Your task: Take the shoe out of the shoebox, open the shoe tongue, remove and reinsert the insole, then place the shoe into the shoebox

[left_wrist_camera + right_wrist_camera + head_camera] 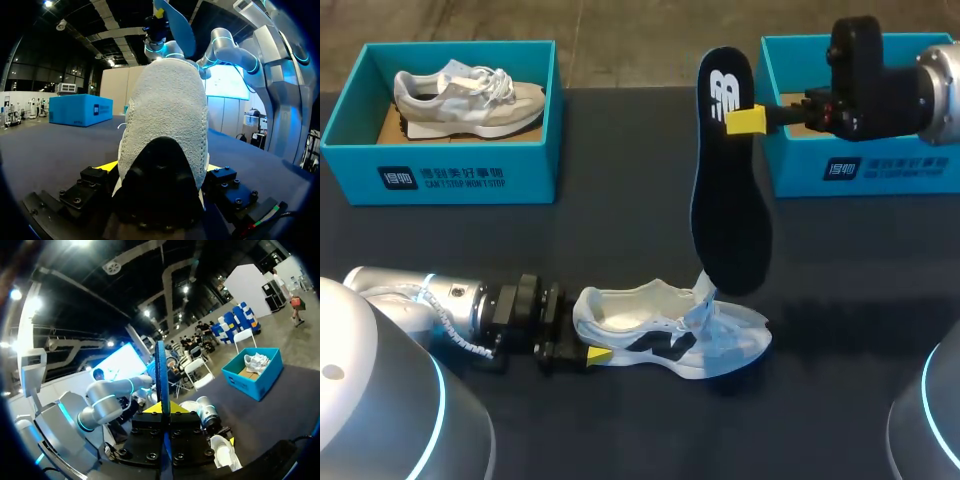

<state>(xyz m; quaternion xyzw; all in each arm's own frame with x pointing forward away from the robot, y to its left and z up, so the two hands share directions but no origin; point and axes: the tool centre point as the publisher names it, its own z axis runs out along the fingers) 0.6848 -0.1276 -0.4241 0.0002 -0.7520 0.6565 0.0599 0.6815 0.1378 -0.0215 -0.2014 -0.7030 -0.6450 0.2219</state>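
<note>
The insole (pixel 728 180) carried a large white logo on its dark face at the heel end, which pointed up. It hung almost upright over the table (pixel 620 235). The right gripper (pixel 745 120) was clamped on its edge just below that logo, and in the right wrist view the insole (pixel 161 375) ran edge-on between the closed fingers. Its lower end hung over the shoe's tongue, though I couldn't tell if the two touched.

The shoe (pixel 670 330), pale with a dark emblem on its side, lay on the table near the front edge with its toe towards the right. The left gripper (pixel 598 355) was closed on its heel, and the left wrist view showed a yellow tip (pixel 107 166) pressed to each side of the heel.

Both teal boxes had dark print and a small badge across their front walls. The left shoebox (pixel 440 180) held a second shoe (pixel 470 98), grey and white. The right shoebox (pixel 865 165) stood behind the right arm, which hid most of its inside.
</note>
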